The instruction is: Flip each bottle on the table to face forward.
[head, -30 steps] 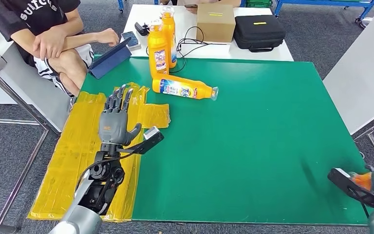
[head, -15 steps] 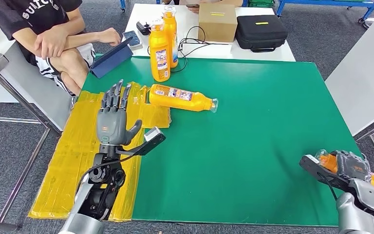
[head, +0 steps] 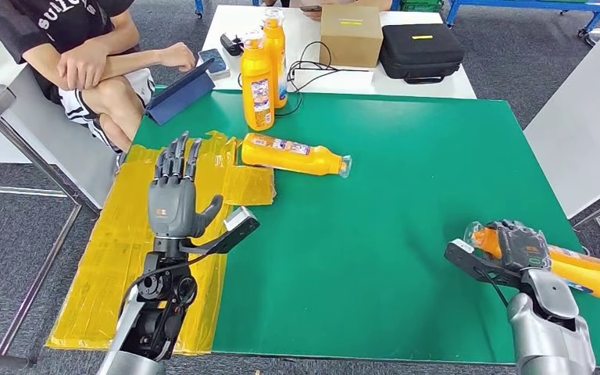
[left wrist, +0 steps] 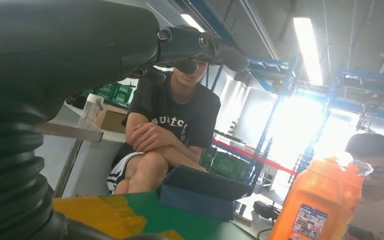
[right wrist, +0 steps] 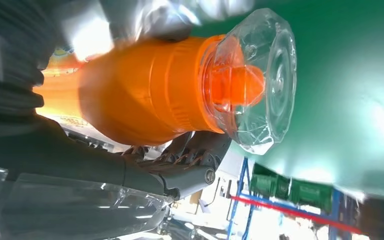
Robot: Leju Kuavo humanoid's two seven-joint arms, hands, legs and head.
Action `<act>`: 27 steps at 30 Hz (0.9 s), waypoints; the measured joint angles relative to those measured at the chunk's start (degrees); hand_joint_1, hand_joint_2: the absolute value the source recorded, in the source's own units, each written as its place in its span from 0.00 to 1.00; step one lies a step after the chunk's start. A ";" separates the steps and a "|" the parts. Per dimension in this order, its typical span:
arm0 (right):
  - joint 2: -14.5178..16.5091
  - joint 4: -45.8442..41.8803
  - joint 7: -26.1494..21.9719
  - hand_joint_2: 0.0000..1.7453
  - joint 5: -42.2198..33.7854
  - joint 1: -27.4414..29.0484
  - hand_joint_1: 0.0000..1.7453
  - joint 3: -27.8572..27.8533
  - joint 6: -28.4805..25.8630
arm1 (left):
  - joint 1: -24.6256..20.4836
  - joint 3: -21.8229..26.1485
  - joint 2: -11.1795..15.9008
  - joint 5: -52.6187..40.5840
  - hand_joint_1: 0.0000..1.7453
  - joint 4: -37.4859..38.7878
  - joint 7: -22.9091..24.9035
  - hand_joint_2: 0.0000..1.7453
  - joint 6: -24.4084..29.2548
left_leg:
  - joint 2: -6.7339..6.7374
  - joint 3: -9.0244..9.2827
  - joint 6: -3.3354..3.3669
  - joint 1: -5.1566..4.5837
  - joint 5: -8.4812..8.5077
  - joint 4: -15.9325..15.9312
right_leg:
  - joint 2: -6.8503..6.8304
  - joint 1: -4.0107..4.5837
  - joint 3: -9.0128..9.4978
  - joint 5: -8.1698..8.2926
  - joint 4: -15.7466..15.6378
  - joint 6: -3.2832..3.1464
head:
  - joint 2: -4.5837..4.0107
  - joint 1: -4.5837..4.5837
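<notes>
My right hand (head: 522, 248) grips an orange bottle (head: 580, 269) near its neck, held sideways above the green mat's front right, clear cap pointing left. The right wrist view shows that bottle (right wrist: 145, 92) and its clear cap (right wrist: 260, 85) close up, fingers wrapped around it. Another orange bottle (head: 293, 155) lies on its side at the mat's back, cap to the right. Two orange bottles (head: 256, 80) stand upright behind it, both (left wrist: 314, 202) seen from the left wrist. My left hand (head: 173, 191) hovers open, fingers straight, over the yellow taped strip.
The green mat (head: 406, 180) covers the table, with yellow tape (head: 125, 234) along its left side. A person (head: 86, 62) sits at the back left beside a tablet (head: 178, 94). A cardboard box (head: 347, 34), black case (head: 420, 50) and cables lie on the white table behind.
My right hand has come up and to the left over the mat's front right, bringing the orange bottle into full sight. The left hand has barely shifted. The camera has moved slightly.
</notes>
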 joint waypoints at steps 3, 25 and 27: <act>3.50 -3.97 -1.13 1.00 -2.93 0.38 1.00 2.28 -0.07 | 0.26 0.23 0.00 0.00 0.00 -0.27 -0.26 1.00 0.00 | 0.19 -0.02 -0.01 0.04 0.00 -0.01 | 0.14 0.05 -0.07 0.00 0.02 -0.01 | 0.00 0.02; 18.01 -26.39 4.71 1.00 -15.41 7.88 1.00 41.03 12.24 | -0.26 -0.50 -0.14 3.48 0.00 1.38 -1.86 1.00 -0.01 | 0.17 -0.07 -0.06 0.18 -0.02 -0.01 | 0.21 0.11 -0.19 -0.05 0.00 -0.09 | 0.00 0.02; 17.67 -27.57 5.07 1.00 -15.79 8.49 1.00 42.27 12.29 | -0.31 -0.58 -0.14 3.57 0.00 1.48 -1.87 1.00 -0.01 | 0.17 -0.07 -0.06 0.16 -0.02 -0.01 | 0.21 0.10 -0.19 -0.05 -0.01 -0.09 | 0.01 0.02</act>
